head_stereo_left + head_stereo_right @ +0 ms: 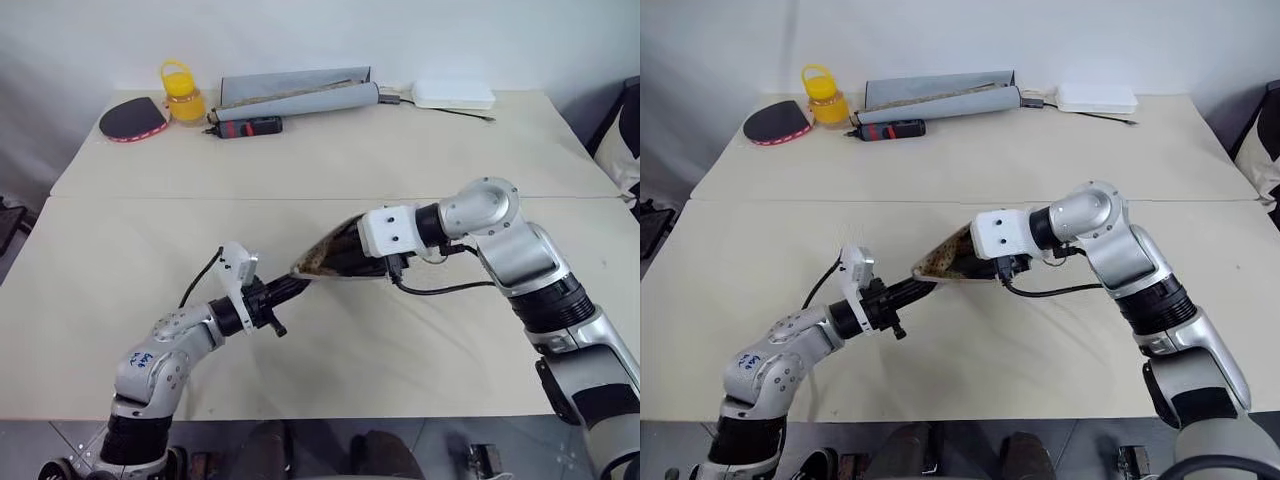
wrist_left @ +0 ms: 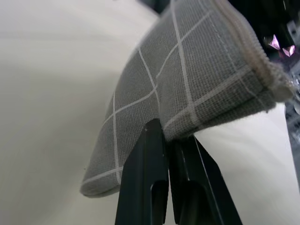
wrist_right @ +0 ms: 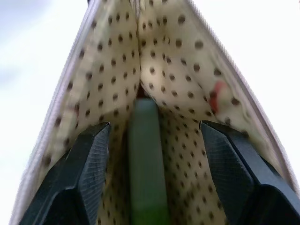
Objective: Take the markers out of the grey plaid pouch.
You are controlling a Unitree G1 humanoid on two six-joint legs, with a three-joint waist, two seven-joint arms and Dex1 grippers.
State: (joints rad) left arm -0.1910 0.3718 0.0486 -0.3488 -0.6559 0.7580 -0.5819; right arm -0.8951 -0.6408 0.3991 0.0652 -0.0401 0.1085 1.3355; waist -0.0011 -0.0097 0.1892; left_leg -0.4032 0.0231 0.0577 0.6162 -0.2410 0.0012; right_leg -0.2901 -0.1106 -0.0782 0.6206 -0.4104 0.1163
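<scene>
A: Left wrist view first: what has the left gripper point(image 2: 171, 140) got?

B: Its jaws are clamped together on a corner of the grey plaid pouch point(image 2: 187, 79), pinching the fabric just below a white grid line.

A: And where is the pouch in the head views?

B: Middle of the frame, lifted off the bench point(image 1: 330, 170), stretched between the two arms. The left gripper holds its pointed lower-left end; the right gripper point(image 3: 152, 154) reaches into the open end from the right.

A: State of the right jaws?

B: Apart, inside the pouch mouth, one finger on each side of a pale green marker point(image 3: 146, 159) lying along the dotted lining. Neither finger touches it.

A: Farther back?

B: Along the top edge of the bench: a black paddle point(image 1: 132, 120), a yellow jar point(image 1: 183, 95), a red-and-black tool point(image 1: 248, 127), a long grey rolled case point(image 1: 298, 95) and a white box point(image 1: 453, 94).
</scene>
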